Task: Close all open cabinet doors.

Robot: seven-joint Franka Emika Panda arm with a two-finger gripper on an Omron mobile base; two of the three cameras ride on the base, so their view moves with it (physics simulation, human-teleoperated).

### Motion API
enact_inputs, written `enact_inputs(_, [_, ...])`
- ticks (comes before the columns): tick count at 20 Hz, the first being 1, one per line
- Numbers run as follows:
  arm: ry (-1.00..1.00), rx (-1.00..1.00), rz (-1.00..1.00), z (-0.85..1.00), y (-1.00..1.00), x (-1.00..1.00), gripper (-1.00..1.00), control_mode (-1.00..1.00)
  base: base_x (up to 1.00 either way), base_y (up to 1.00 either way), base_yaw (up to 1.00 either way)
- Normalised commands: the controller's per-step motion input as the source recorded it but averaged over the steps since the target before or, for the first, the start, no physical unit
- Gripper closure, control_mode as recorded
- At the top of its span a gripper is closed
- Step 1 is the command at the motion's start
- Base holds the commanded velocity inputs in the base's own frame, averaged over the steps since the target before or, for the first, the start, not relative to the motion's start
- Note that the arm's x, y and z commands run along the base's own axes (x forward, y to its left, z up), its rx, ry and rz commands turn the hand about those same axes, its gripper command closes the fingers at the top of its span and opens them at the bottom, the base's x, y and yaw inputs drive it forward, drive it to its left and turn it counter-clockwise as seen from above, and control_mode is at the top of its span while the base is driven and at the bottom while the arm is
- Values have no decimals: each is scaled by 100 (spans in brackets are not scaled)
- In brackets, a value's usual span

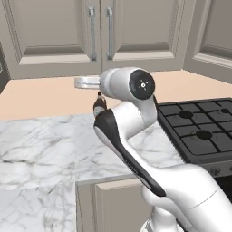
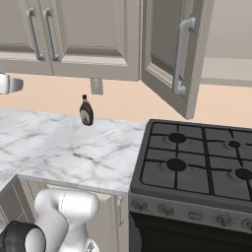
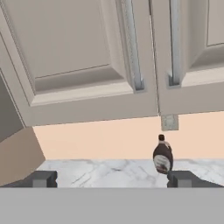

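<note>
One tall taupe-grey cabinet door (image 2: 170, 59) stands open, swung out above the left edge of the stove, with its silver bar handle (image 2: 181, 54) facing the room. In the left base view the same open door (image 1: 212, 38) sits at the upper right. To its left a pair of closed doors (image 1: 59, 31) meets at two vertical handles. In the hand view the closed pair (image 3: 87, 57) lies straight ahead and above. My gripper (image 3: 113, 180) is open, its fingertips (image 3: 43, 179) wide apart with nothing between them, held over the counter well left of the open door.
A dark syrup bottle (image 2: 86, 110) stands on the marble counter (image 2: 74, 152) by the peach wall, below a wall outlet (image 3: 169, 122). A black gas stove (image 2: 197, 162) lies to the right. My own arm (image 1: 136, 136) fills the middle of the left base view.
</note>
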Motion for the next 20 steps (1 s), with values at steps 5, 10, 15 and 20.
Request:
enact_inputs(5, [1, -10, 0, 3, -53, -71, -100, -100, 0, 0, 0])
enact_inputs(10, [2, -9, 0, 20, -50, -57, -100, -100, 0, 0, 0])
enact_inputs(15, [5, -6, 0, 24, -59, -51, -100, -100, 0, 0, 0])
enact_inputs(20, [4, -3, 0, 8, -61, -49, -100, -100, 0, 0, 0])
